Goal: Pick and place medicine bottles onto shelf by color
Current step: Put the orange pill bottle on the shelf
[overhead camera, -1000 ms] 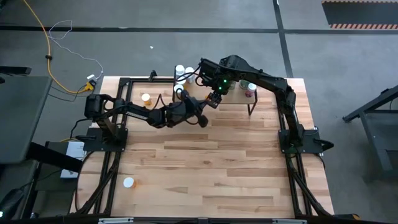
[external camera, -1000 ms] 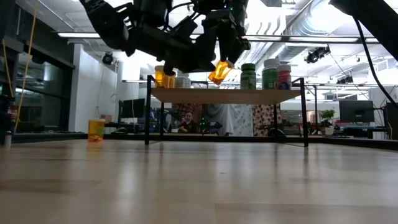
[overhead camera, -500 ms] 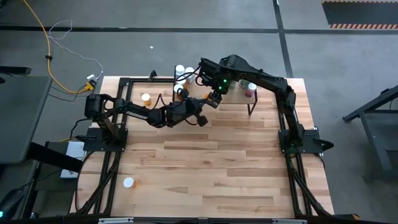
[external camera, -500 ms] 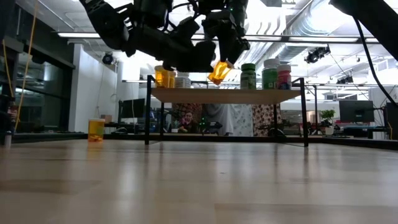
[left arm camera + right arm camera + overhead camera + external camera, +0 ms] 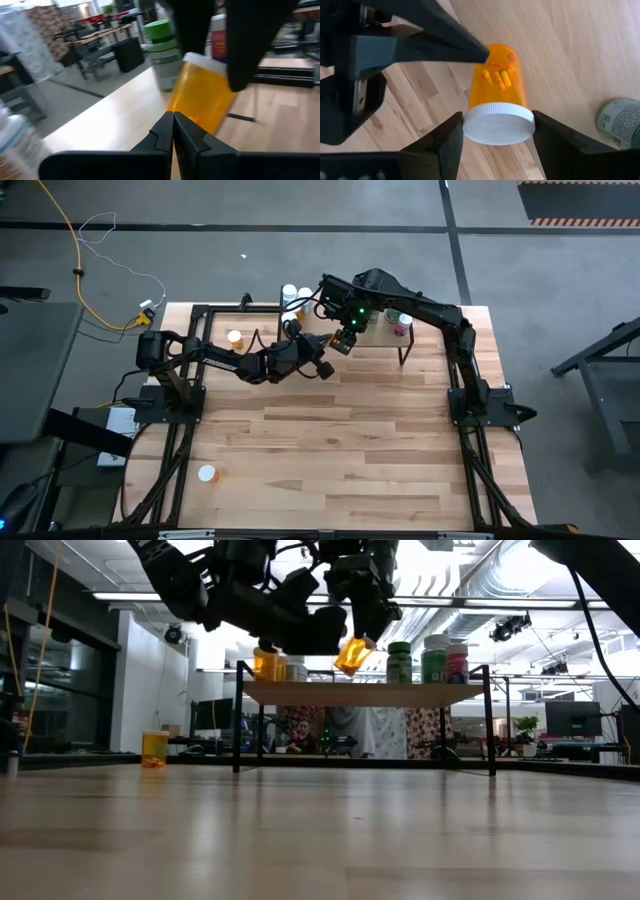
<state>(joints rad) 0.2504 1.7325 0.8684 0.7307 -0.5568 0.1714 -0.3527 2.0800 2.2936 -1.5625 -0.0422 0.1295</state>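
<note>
An orange medicine bottle (image 5: 497, 85) with a white cap hangs tilted just above the shelf (image 5: 365, 692), and my right gripper (image 5: 498, 131) is shut on it. My left gripper (image 5: 173, 117) is shut and reaches in level from the table's left, its tips at that bottle's lower wall. On the shelf board stand an orange bottle (image 5: 265, 665), a white one (image 5: 295, 670), a green bottle (image 5: 400, 662), a green-labelled one (image 5: 434, 660) and a pinkish one (image 5: 457, 662). Two more orange bottles (image 5: 233, 337) (image 5: 207, 473) stand on the table. My left gripper's shut fingertips (image 5: 479, 53) meet the orange bottle's side near its bottom (image 5: 490, 56). They come level from the table's left. My right gripper pinches the bottle's white cap (image 5: 498, 122) between its two fingers, which point down from above. The bottle hangs below them, tilted, its bottom clear of the shelf board.
The shelf stands on thin black legs (image 5: 490, 720) at the table's far side. Black frame rails (image 5: 190, 370) run along the tabletop's left and right. The bare wooden tabletop (image 5: 340, 450) spreads toward the near edge.
My left gripper has rolled a little about its own pointing line, staying at the orange bottle. My right gripper and the bottle have kept still.
</note>
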